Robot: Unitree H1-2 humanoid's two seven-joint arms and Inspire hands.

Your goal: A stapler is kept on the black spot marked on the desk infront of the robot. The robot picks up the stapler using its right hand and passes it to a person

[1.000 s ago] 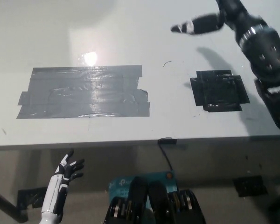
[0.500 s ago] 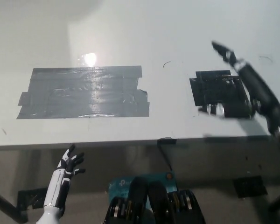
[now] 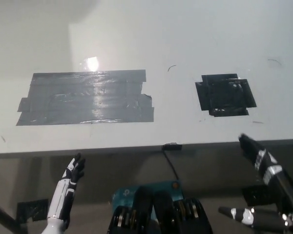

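Black right hand (image 3: 263, 161) has dropped below the table (image 3: 185, 39) edge, fingers spread and empty; black spot (image 3: 225, 94) bare, so handover looks finished.

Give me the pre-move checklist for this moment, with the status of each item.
1. Stapler on the black spot: not ok, no stapler shows on it or anywhere on the desk.
2. Right hand holding the stapler: not ok, nothing shows in it; fingers spread, below the desk's front edge.
3. Left hand out of the way: ok, open, low at the left, below the desk edge.
4. Person in view to receive: not ok, nobody shows.
5. Grey tape patch free of objects: ok, nothing lies on it.
6. Whether the handover is done: cannot tell from this view.
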